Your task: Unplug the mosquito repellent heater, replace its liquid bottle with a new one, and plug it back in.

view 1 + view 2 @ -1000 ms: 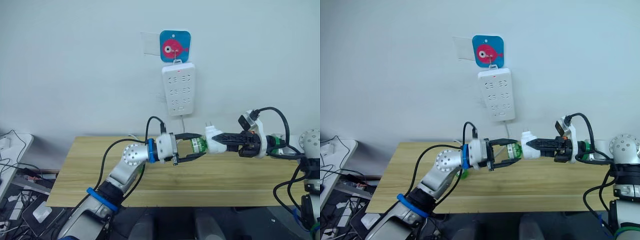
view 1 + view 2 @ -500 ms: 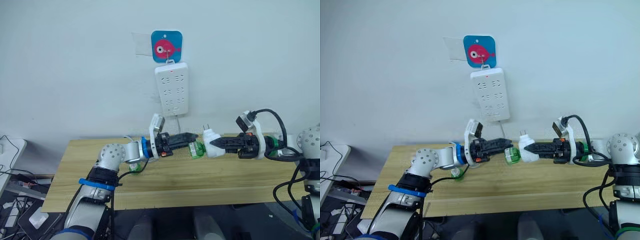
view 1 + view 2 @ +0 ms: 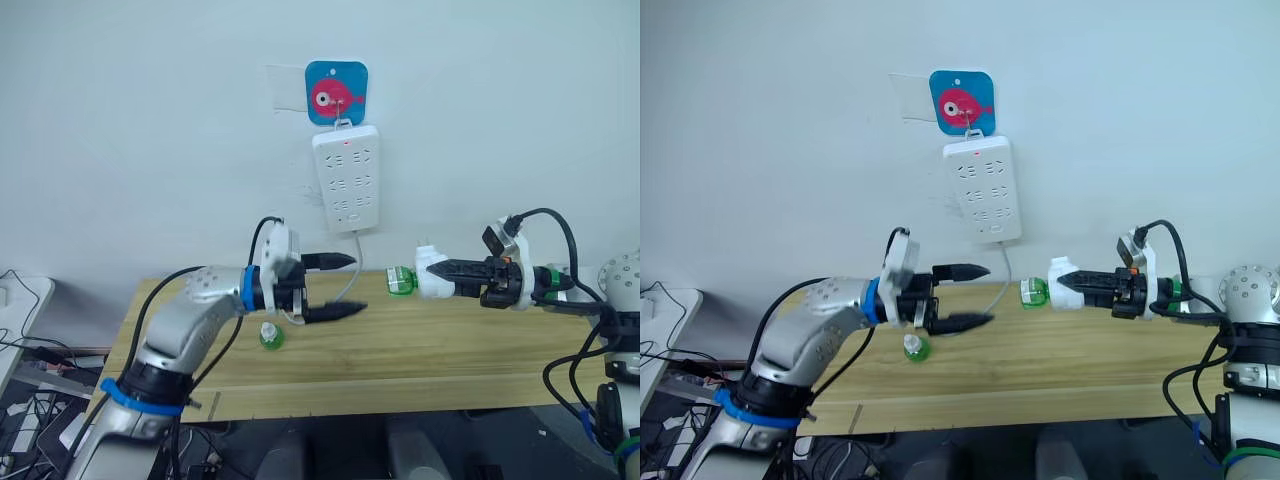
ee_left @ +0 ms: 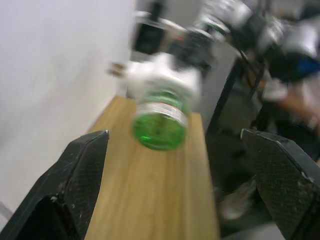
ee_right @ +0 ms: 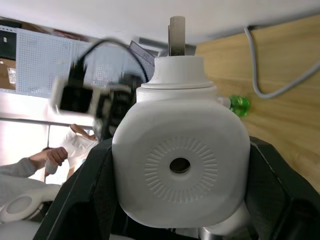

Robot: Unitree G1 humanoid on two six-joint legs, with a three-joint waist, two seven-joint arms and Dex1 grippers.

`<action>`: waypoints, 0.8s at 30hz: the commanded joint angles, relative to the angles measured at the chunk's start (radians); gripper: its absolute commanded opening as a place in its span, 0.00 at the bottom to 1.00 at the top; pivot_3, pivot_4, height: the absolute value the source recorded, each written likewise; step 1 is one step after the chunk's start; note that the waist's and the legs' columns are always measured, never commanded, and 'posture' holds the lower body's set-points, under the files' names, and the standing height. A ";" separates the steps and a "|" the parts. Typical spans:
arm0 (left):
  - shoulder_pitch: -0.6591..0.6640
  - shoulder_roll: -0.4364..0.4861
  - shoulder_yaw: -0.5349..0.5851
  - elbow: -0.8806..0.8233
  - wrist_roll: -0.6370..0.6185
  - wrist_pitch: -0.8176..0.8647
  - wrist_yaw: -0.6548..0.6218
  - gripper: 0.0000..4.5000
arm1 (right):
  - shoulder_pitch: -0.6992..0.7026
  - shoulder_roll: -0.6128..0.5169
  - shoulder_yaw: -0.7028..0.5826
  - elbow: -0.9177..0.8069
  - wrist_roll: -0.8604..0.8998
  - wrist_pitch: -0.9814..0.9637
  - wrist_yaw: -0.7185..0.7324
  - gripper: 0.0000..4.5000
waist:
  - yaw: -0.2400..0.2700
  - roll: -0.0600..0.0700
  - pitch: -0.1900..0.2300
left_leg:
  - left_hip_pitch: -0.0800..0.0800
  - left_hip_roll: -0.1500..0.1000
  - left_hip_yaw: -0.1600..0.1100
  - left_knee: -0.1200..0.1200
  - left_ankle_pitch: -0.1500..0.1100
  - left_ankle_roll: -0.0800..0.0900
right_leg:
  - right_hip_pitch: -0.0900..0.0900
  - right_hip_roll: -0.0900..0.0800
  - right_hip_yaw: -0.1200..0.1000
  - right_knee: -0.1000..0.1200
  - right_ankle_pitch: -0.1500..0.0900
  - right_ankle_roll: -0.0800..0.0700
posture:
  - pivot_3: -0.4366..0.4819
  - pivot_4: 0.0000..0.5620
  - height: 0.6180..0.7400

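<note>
Right gripper (image 3: 432, 270): its two black fingers are clamped tight on the small white rounded plastic heater (image 3: 433, 276). It holds the heater up in the air above the long light wooden table (image 3: 420, 345).

Heater: it lies sideways in the right gripper, low and to the right of the white power strip (image 3: 346, 178) on the wall. In the right wrist view its round white top with a small middle hole (image 5: 179, 165) faces the camera, and a metal prong (image 5: 176, 35) sticks out past it.

Bottle on the heater: a small green liquid bottle with a white label (image 3: 400, 282) sticks out of the heater's end, toward the left gripper. In the left wrist view its green bottom (image 4: 159, 126) faces the camera.

Left gripper (image 3: 342, 286): its two black fingers are wide apart and hold nothing. It hangs in the air below and a bit left of the power strip, apart from the green bottle on the heater.

Other bottle: a second small green bottle with a white cap (image 3: 270, 336) stands upright on the table, under the left arm, well left of and below the power strip.

Power strip: long, white, with many sockets. It hangs on the pale wall from a blue square hook with a pink fish (image 3: 336, 93). A thin grey cable (image 3: 349, 285) runs down from it to the table.
</note>
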 commanded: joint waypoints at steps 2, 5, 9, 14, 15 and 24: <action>-0.025 -0.071 -0.006 0.207 0.343 -0.673 0.078 0.99 | -0.027 0.005 -0.024 0.003 0.015 0.008 0.007 0.66 | 0.011 0.000 0.000 | 0.000 0.000 0.000 0.000 0.000 0.000 | 0.000 0.000 -0.001 0.000 0.001 -0.002 | 0.35 0.27 1.00; -0.069 -0.122 -0.012 0.358 0.501 -0.945 0.187 0.99 | -0.027 0.009 -0.016 -0.005 0.024 0.008 0.008 0.66 | 0.023 0.000 0.000 | 0.000 0.000 0.000 0.001 0.000 0.000 | 0.000 -0.001 -0.001 0.000 0.002 -0.002 | 0.34 0.27 1.00; -0.146 -0.187 -0.006 0.510 0.733 -1.181 0.384 0.99 | -0.026 0.009 0.001 -0.022 0.057 0.008 0.004 0.66 | 0.026 0.000 0.000 | -0.001 -0.001 0.000 0.001 0.000 0.001 | 0.000 -0.002 -0.001 0.000 0.002 -0.001 | 0.34 0.27 1.00; -0.217 -0.217 -0.015 0.616 0.877 -1.277 0.551 0.99 | -0.023 0.000 0.022 -0.028 0.085 0.008 0.000 0.66 | 0.022 0.000 0.000 | -0.001 0.000 0.000 0.001 -0.001 0.001 | 0.000 -0.001 -0.002 0.001 0.002 -0.001 | 0.33 0.27 1.00; -0.229 -0.220 -0.017 0.628 0.901 -1.282 0.580 0.99 | -0.022 -0.001 0.026 -0.031 0.093 0.008 -0.002 0.66 | 0.020 0.000 0.000 | 0.000 0.000 0.000 0.001 -0.001 0.001 | 0.000 -0.001 -0.002 0.002 0.002 -0.001 | 0.33 0.27 1.00; -0.272 -0.202 -0.070 0.676 0.984 -1.312 0.726 0.90 | -0.006 -0.008 0.035 -0.046 0.137 0.008 -0.028 0.66 | 0.015 0.000 0.000 | -0.001 0.000 -0.001 0.001 -0.001 0.001 | 0.000 -0.001 -0.002 0.002 0.002 0.000 | 0.32 0.28 1.00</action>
